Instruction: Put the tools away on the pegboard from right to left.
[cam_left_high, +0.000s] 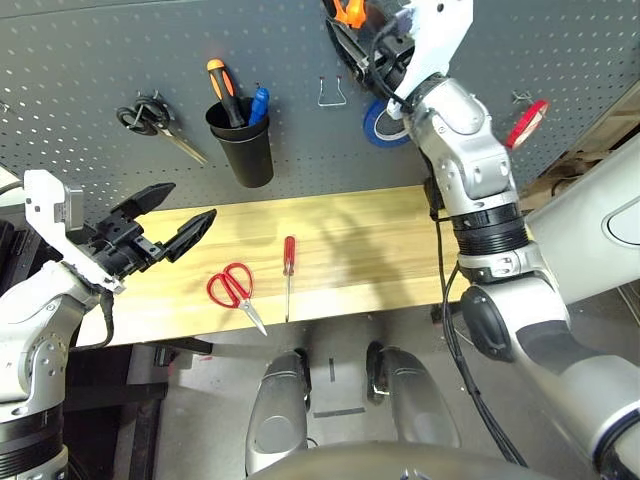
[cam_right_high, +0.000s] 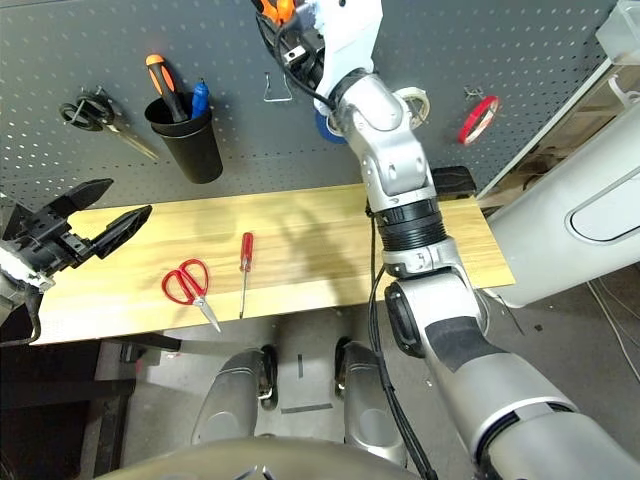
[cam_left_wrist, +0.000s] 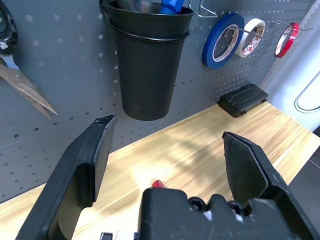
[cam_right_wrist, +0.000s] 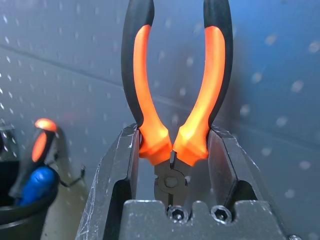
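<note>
My right gripper (cam_right_wrist: 172, 136) is raised high against the pegboard (cam_left_high: 100, 60) and shut on the orange-and-black-handled pliers (cam_right_wrist: 147, 100), handles pointing away from the wrist. The pliers (cam_left_high: 350, 12) sit near the board's upper edge, above the blue tape. A thin red tape ring (cam_left_high: 527, 123) hangs on a hook at the far right of the board. On the wooden table (cam_left_high: 380, 250) lie the red-handled scissors (cam_left_high: 232, 287) and, just right of them, the slim red-handled screwdriver (cam_left_high: 289, 262). My left gripper (cam_left_high: 188, 205) hovers open and empty over the table's left end.
A black cup (cam_left_high: 243, 140) on the board holds an orange-handled and a blue-handled tool. Black-handled scissors (cam_left_high: 150, 120) hang to its left. An empty wire hook (cam_left_high: 331, 92), blue tape (cam_left_high: 385, 125) and white tape (cam_right_high: 415, 100) hang further right. A black block (cam_left_wrist: 242, 98) rests at the table's back right.
</note>
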